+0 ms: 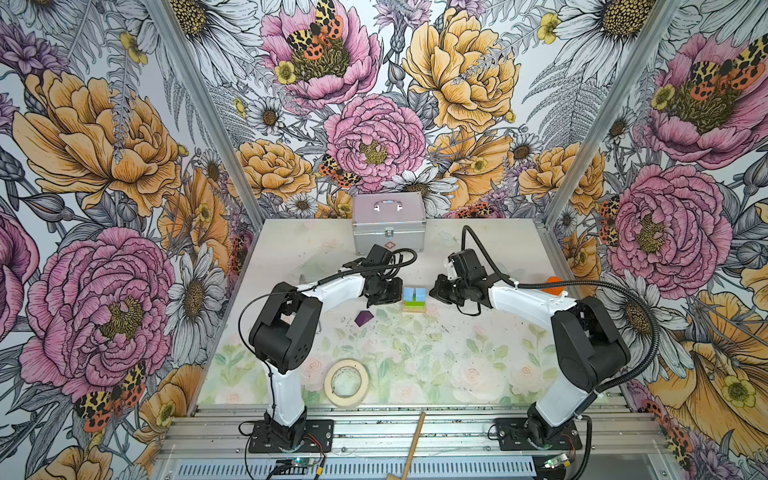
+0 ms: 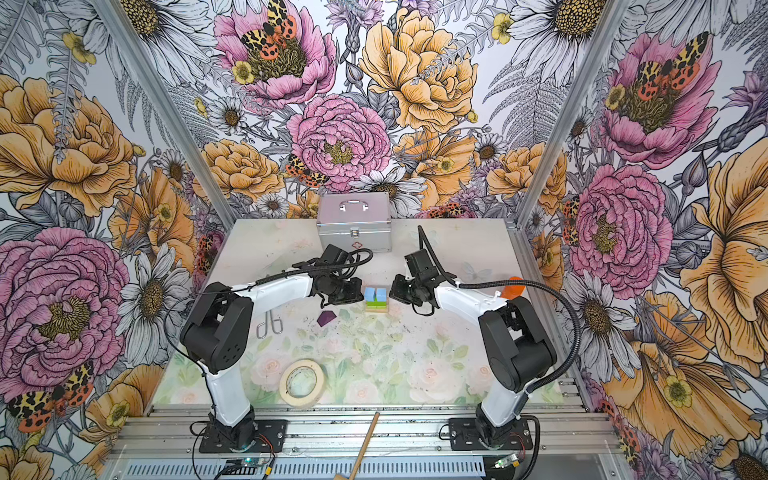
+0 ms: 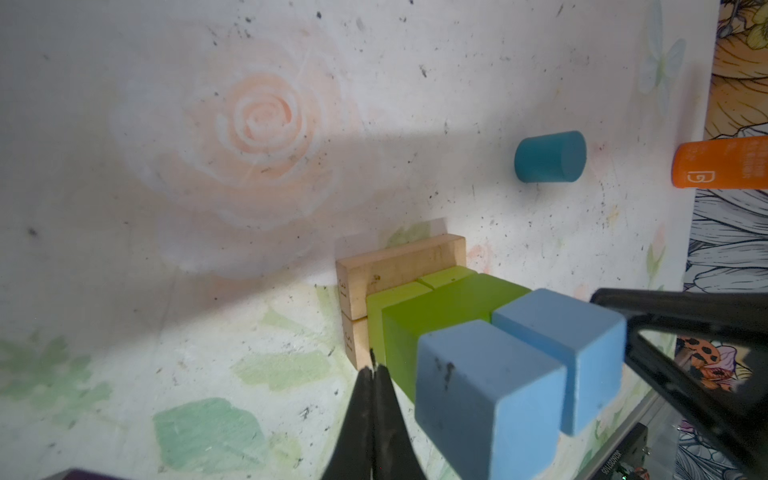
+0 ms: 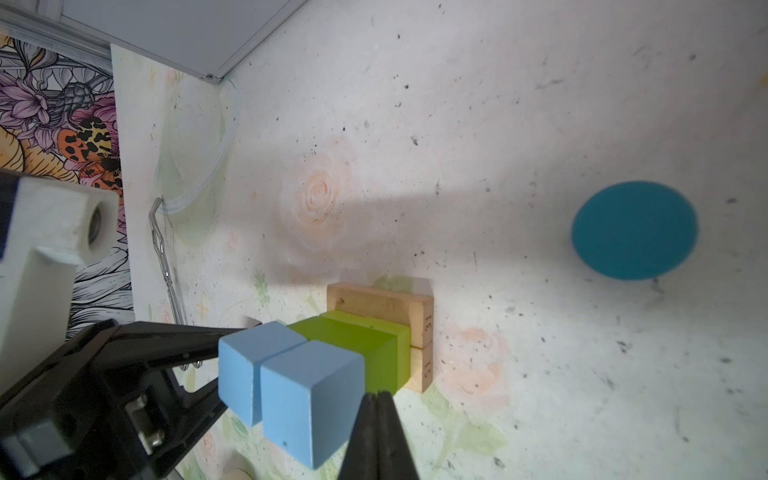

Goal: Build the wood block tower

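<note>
Presently left pincer (image 3: 372, 370) and right pincer (image 4: 376, 397) flank the tower (image 1: 414, 300), closed, empty. Grip the purple roof block (image 1: 364, 318), likely light and rigid, by its flat sides.

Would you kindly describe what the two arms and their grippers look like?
The left arm and right arm each have white shell links joined by bulky black housings, on black base plates bolted to aluminium rails. Ribbed black conduit runs along each. The left gripper and right gripper are black, with slim fingers tapering to a point.
</note>
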Robot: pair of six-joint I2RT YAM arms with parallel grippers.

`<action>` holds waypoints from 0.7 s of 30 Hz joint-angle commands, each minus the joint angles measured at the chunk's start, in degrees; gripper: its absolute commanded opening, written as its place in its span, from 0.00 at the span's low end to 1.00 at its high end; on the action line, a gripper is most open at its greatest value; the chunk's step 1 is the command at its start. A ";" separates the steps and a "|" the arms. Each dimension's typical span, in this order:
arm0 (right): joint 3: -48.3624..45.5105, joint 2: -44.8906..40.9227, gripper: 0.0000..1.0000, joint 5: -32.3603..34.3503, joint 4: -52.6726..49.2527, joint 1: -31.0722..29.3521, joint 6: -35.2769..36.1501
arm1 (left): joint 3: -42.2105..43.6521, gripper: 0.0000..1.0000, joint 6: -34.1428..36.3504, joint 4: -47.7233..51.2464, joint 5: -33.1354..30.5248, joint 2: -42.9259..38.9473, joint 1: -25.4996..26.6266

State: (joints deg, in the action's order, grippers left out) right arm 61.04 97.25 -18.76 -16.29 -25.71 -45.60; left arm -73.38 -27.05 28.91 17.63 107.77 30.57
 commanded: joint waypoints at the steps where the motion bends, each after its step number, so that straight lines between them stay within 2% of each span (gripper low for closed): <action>1: 1.81 0.74 0.00 -0.13 1.90 -0.49 -0.58 | -0.71 0.00 -0.53 -0.23 -1.36 -2.49 -0.16; 16: 1.81 0.93 0.00 -0.28 2.56 -0.74 -0.81 | -1.49 0.00 -1.28 -0.17 -2.35 -2.91 0.59; 21: 1.81 0.99 0.00 -0.18 2.54 -0.91 -0.86 | -1.59 0.00 -1.43 -0.22 -3.15 -5.33 0.52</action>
State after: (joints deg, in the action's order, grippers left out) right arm 61.04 97.27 -18.76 -15.05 -26.09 -45.82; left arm -73.41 -27.73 29.15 16.29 105.43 30.63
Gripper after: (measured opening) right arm 0.046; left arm 0.046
